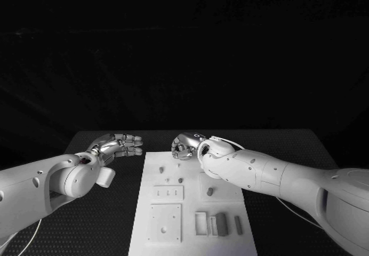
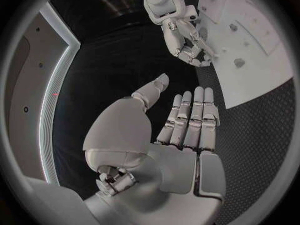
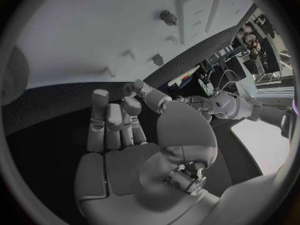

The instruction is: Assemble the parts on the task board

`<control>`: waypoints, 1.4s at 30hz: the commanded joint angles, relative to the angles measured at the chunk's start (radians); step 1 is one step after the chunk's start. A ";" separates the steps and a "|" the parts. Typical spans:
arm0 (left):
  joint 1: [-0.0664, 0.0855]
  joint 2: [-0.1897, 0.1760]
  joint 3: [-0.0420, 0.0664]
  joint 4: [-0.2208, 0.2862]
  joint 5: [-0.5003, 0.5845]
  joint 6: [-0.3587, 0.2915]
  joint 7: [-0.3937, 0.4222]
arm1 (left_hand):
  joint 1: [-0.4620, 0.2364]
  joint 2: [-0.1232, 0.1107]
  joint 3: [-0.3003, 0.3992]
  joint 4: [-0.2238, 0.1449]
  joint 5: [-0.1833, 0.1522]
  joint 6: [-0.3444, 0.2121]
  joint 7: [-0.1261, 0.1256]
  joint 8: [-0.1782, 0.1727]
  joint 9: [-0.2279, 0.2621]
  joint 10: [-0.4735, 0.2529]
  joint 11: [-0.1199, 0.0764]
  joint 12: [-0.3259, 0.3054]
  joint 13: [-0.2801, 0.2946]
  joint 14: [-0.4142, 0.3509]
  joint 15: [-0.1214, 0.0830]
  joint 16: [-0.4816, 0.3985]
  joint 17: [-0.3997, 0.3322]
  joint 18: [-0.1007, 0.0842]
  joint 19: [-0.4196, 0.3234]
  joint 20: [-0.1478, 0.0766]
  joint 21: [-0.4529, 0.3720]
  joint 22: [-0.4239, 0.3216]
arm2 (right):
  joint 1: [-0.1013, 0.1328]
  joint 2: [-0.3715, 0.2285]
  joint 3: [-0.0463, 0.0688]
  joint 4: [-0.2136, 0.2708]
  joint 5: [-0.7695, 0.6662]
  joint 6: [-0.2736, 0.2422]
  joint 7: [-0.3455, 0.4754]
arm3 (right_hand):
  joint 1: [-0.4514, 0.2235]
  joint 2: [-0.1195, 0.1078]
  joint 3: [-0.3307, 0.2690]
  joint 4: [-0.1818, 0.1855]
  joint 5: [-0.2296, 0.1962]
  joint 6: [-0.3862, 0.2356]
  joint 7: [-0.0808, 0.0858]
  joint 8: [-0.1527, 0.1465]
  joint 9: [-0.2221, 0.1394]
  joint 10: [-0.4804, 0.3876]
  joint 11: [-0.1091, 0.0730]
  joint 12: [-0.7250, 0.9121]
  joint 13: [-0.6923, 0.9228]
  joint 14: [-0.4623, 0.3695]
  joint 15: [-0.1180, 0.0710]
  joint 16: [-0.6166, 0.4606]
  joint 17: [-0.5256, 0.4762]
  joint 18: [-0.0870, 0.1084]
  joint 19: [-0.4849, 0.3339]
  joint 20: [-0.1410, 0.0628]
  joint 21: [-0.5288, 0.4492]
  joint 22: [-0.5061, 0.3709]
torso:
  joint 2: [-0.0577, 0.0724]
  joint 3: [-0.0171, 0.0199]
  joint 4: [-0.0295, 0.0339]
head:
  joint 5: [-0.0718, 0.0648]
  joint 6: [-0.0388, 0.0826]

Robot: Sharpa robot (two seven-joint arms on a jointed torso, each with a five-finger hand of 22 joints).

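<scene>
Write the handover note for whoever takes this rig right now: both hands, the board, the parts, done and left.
Left robot hand: open, holding nothing, over the black table just off the board's far left corner.
Right robot hand: fingers curled in, nothing visibly held, over the board's far edge.
White rectangular task board: flat in the middle of the table. Small grey parts lie or stand on it, and a dark grey bar sits among the slots at its near end.
Done: no part is in either hand; whether any is already seated is hard to tell.
Left: pick up the parts and assemble them.

Task board (image 1: 192, 213) mid-table (image 1: 307, 144); parts (image 1: 222, 224) on it; both robot hands beyond far edge.
</scene>
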 commanded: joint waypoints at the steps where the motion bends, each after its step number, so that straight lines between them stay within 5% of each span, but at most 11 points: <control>1: 0.000 0.003 0.001 0.002 -0.001 0.014 0.006 | -0.007 0.001 -0.004 -0.001 -0.006 -0.001 0.003 -0.007 -0.001 0.006 0.000 -0.005 -0.001 0.004 0.000 -0.006 0.002 -0.004 0.005 0.002 -0.005 -0.001 | -0.007 0.009 -0.001 -0.011 -0.018 0.021 0.012 | -0.003 -0.008 0.006 -0.001 -0.001 0.037 0.003 0.002 0.017 -0.008 0.002 -0.006 -0.001 -0.008 0.002 -0.005 -0.001 0.014 -0.008 0.001 -0.006 0.014 | 0.000 -0.0004 0.0014 | -0.003 -0.002; 26: 0.000 0.011 0.001 -0.009 -0.001 0.019 0.003 | -0.008 0.000 -0.005 -0.001 -0.006 -0.002 0.004 -0.008 -0.002 0.005 0.001 -0.005 -0.001 0.004 0.000 -0.008 0.002 -0.004 0.006 0.002 -0.006 -0.001 | -0.014 0.021 -0.004 -0.046 -0.035 0.033 0.001 | -0.006 -0.008 0.005 -0.001 -0.001 0.036 0.004 0.001 0.018 -0.011 0.002 -0.007 0.000 -0.011 0.002 -0.006 -0.001 0.014 -0.011 0.003 -0.006 0.014 | 0.000 -0.0003 0.0002 | 0.002 -0.004; 42: -0.002 0.014 0.001 -0.017 -0.001 0.020 0.004 | -0.008 0.000 -0.005 -0.001 -0.006 -0.004 0.006 -0.009 -0.003 0.002 0.002 -0.006 -0.002 0.004 0.001 -0.009 0.003 -0.004 0.006 0.002 -0.007 -0.001 | -0.014 0.019 -0.004 -0.051 -0.029 0.020 -0.007 | -0.018 -0.022 0.009 0.003 -0.001 -0.022 0.024 -0.034 0.002 -0.034 0.021 -0.018 -0.001 -0.031 0.020 -0.014 -0.005 0.014 -0.026 0.013 -0.016 0.013 | -0.001 0.0007 -0.0001 | 0.005 -0.006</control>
